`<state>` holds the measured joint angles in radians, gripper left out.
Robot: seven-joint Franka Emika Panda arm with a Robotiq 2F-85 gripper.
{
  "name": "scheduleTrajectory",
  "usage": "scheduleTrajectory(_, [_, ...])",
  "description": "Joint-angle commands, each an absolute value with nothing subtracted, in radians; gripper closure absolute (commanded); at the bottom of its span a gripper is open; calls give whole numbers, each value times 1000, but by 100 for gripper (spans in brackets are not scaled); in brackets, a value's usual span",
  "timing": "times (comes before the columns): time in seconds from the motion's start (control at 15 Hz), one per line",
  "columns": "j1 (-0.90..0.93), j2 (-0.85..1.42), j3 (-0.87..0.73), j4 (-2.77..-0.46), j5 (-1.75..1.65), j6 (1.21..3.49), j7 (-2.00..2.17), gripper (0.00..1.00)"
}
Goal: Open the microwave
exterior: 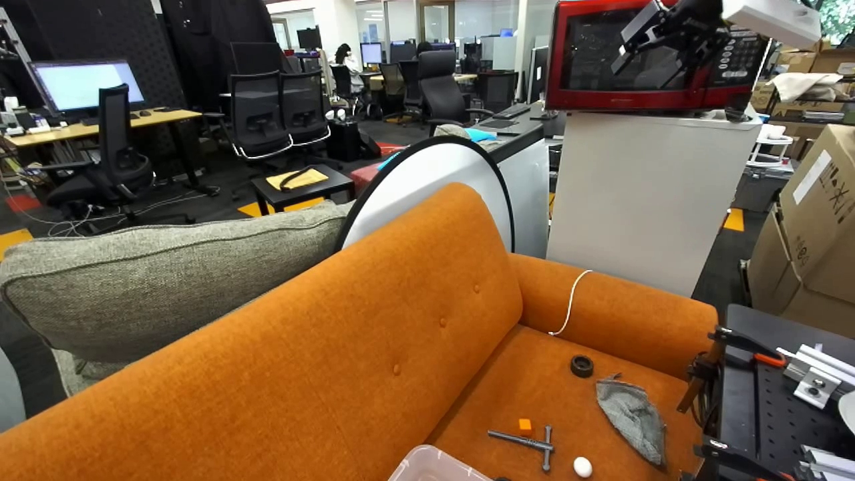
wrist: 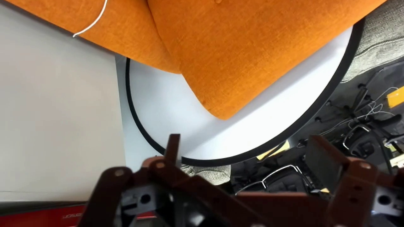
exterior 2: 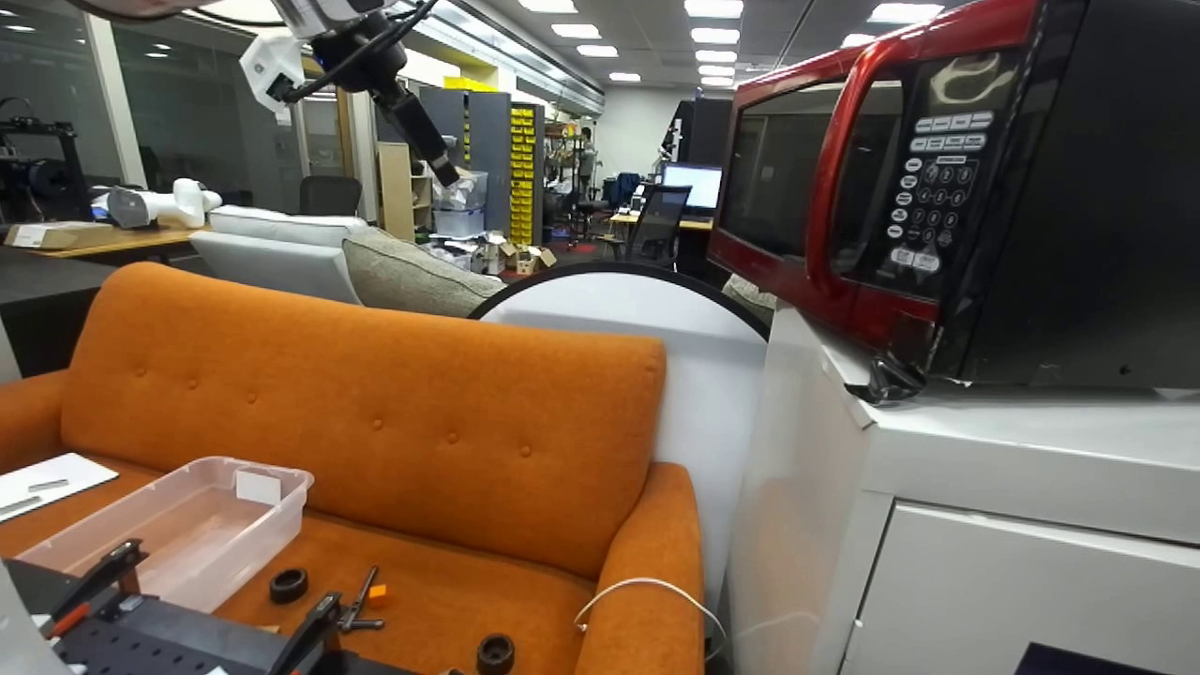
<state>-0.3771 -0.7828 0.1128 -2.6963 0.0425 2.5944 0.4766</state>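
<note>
I have the hand (wrist: 247,149) spread and empty, the closed microwave (exterior 2: 952,197) apart to its right in an exterior view, and, depth being hard to judge, a misaimed reach could bump the handle (exterior 2: 825,173) and shove the microwave back.

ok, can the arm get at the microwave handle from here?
Probably yes: the gripper is open and nothing visible blocks the way to the red handle. They're well apart, though, so actual reach isn't certain.
</note>
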Motion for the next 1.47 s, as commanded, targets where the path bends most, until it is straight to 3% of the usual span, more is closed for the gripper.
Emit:
scheduleTrajectory(0.0, [-365, -782, 107, -2697, 34, 2592, 482, 0])
scheduleTrajectory(0.33, [-353, -782, 107, -2698, 36, 2591, 482, 0])
scheduleTrajectory(1.13, [-969, -773, 241, -2661, -235, 2839, 572, 0])
scheduleTrajectory(1.2, [-892, -785, 184, -2666, -188, 2801, 503, 0])
scheduleTrajectory(1.4, [-907, -787, 198, -2668, -184, 2801, 508, 0])
